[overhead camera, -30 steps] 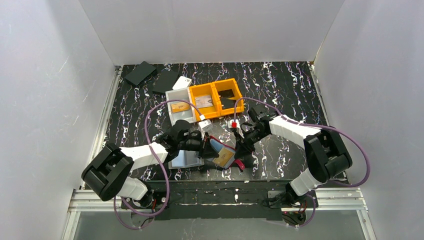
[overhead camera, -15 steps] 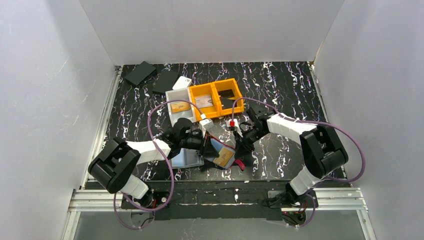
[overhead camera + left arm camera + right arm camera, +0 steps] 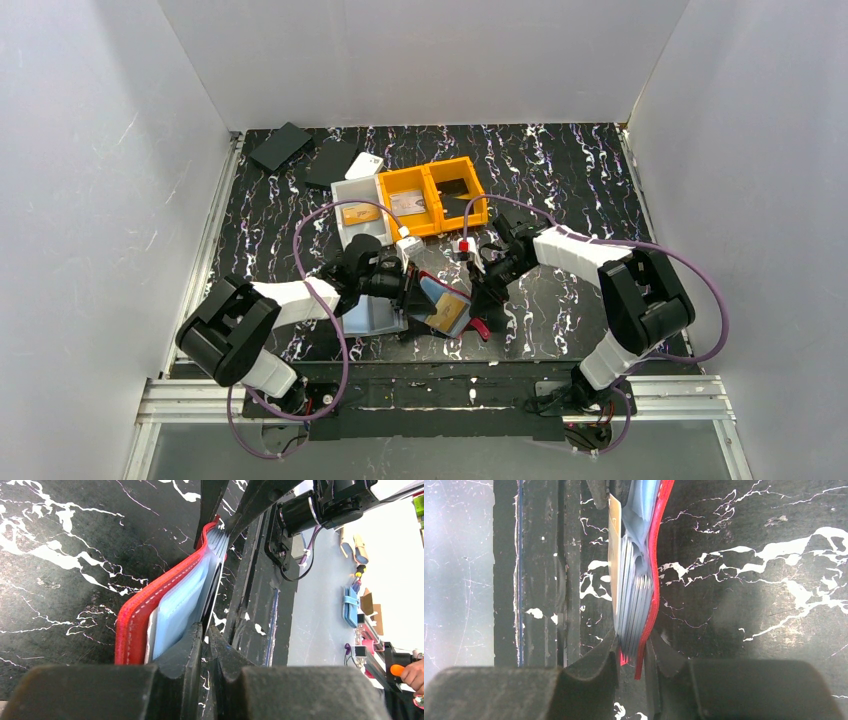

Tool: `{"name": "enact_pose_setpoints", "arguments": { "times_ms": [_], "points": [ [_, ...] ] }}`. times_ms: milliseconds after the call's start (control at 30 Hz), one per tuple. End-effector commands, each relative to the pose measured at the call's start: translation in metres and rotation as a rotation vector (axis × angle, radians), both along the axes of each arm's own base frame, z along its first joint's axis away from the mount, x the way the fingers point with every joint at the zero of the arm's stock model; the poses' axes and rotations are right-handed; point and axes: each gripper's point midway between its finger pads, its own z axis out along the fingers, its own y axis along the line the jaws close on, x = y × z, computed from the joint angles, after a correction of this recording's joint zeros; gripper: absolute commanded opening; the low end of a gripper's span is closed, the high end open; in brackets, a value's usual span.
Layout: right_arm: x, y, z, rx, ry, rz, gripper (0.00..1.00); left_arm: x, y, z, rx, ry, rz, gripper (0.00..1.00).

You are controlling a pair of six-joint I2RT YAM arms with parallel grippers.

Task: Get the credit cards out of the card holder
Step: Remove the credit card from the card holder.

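red card holder (image 3: 132,625) stands on edge, fanned open, near the front edge of the bench (image 3: 560,180). you can see its clear sleeves spread; gold credit card (image 3: 447,315) sits in one.

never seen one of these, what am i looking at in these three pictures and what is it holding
Two robot arms sit at a black marbled table. The wide picture looks down from above and behind them; the two close-ups come from cameras on their wrists, so the dark prongs at the bottom are each arm's own fingers. The left gripper and right gripper hold a red card holder between them: the right clamps its cover end, the left pinches a thin inner leaf. Behind lie orange bins, a white bin and flat black items.
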Motion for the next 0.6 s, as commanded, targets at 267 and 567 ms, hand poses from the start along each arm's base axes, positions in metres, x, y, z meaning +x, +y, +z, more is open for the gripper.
{"name": "enact_pose_setpoints", "arguments": {
  "times_ms": [267,567],
  "points": [
    [0.015,-0.009,-0.013,-0.1,-0.011,-0.028,0.01,0.008,0.01,0.022,-0.051,0.002,0.035,0.0],
    [0.019,-0.015,-0.012,-0.114,0.016,-0.043,0.01,0.012,0.016,0.018,-0.042,0.077,0.082,0.0]
  ]
}}
